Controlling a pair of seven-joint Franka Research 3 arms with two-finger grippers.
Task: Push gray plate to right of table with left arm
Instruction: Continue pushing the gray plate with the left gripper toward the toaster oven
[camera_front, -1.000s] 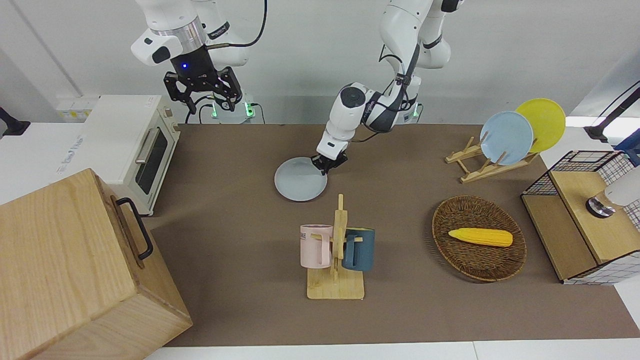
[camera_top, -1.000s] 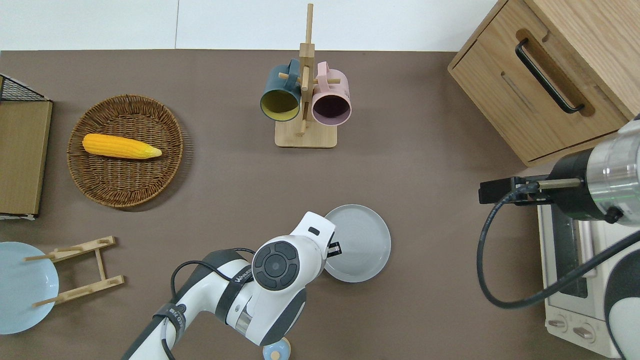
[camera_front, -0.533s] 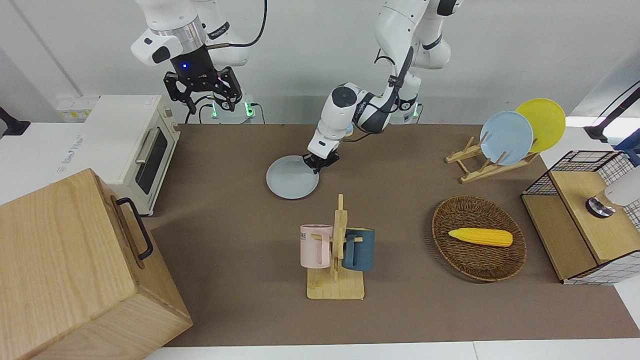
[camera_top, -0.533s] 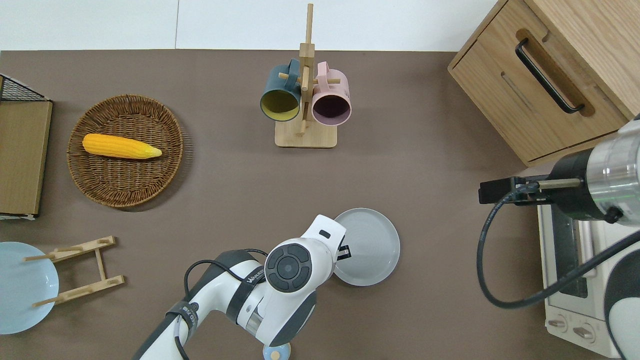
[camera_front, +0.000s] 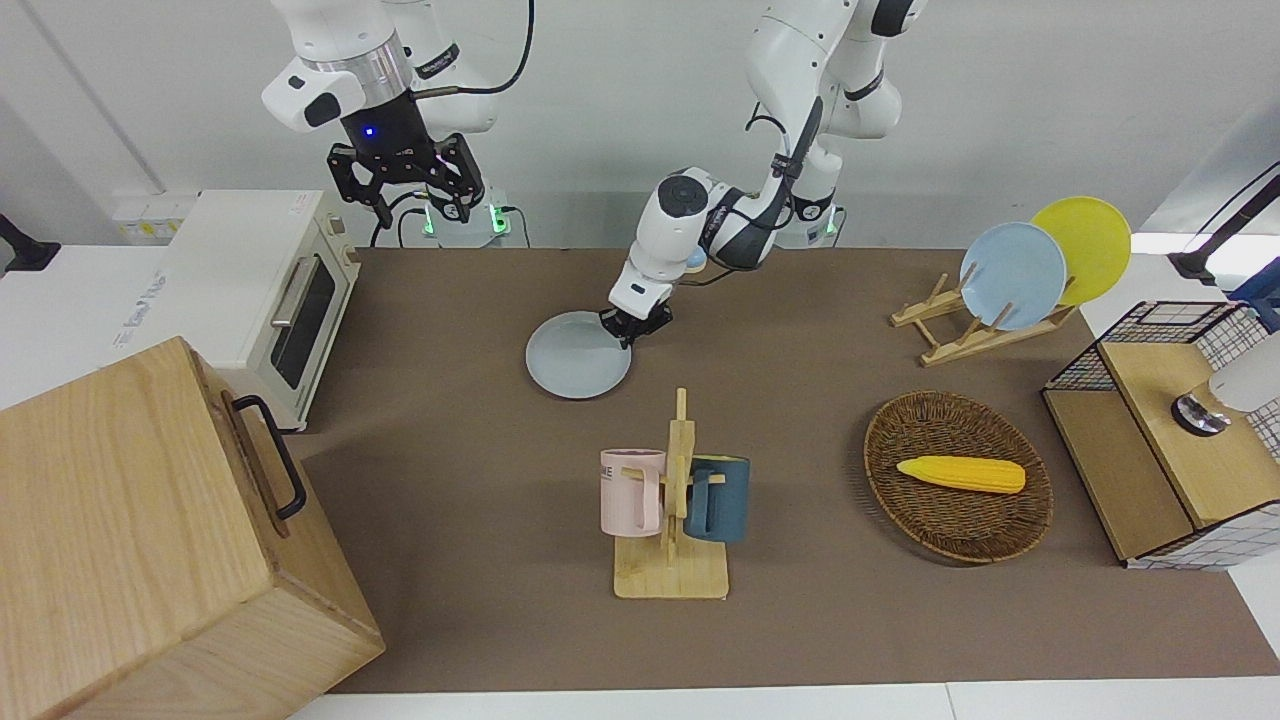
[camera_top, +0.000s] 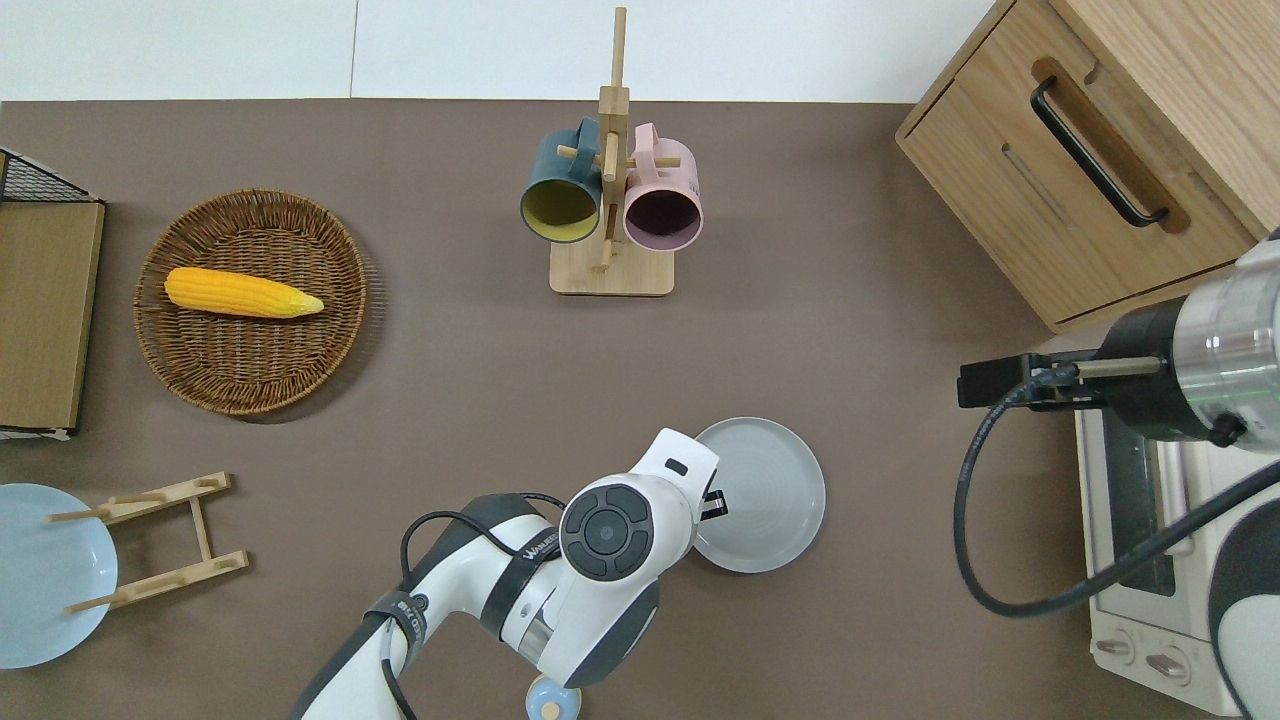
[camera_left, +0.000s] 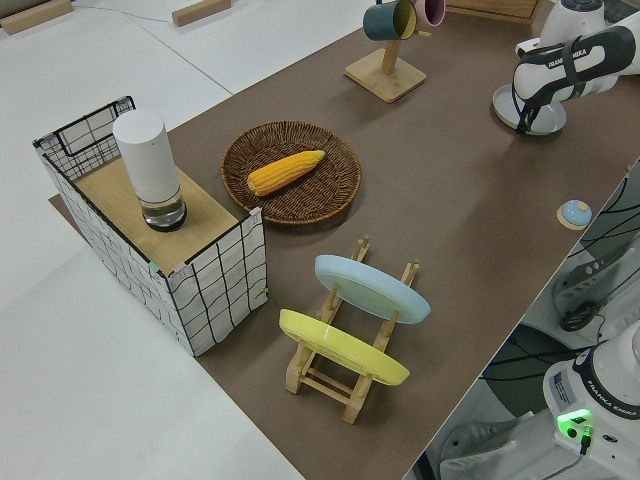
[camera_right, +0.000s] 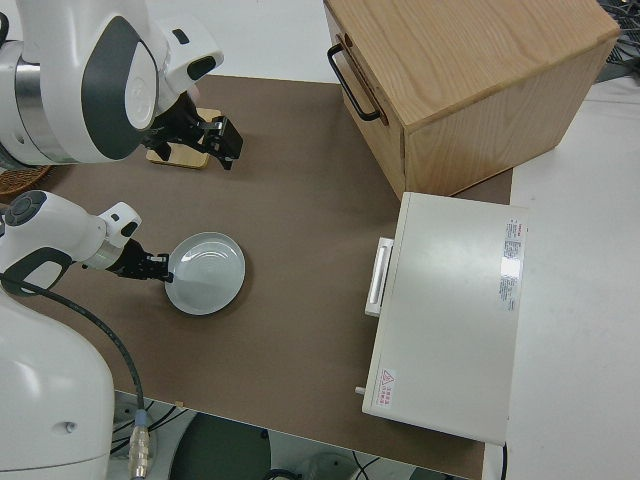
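We see a brown counter (camera_front: 820, 620) with two white robot arms at one long edge. The left arm (camera_front: 690, 215) bends low, and its black claw (camera_front: 622, 327) rests on the rim of the gray plate (camera_front: 575, 360), at the edge of the plate toward the left arm's end of the counter. The claw's fingers look close together, though we cannot tell whether they are pressed tight or pinch the rim. The plate lies flat on the counter (pale, round, plain), directly against the claw on the side toward the right arm's end.

Farther from the robots than the claw stands a wooden mug rack (camera_front: 675, 520) with a pink mug (camera_front: 630, 490) and a teal mug (camera_front: 717, 498). Well off toward the left arm's end sit a basket (camera_front: 985, 535) holding corn (camera_front: 960, 473) and a plate rack (camera_front: 960, 330). Toward the right arm's end sit a white oven (camera_front: 255, 290) and a wooden cabinet (camera_front: 130, 540).

The right arm is parked, and its claw (camera_front: 405, 195) is spread.
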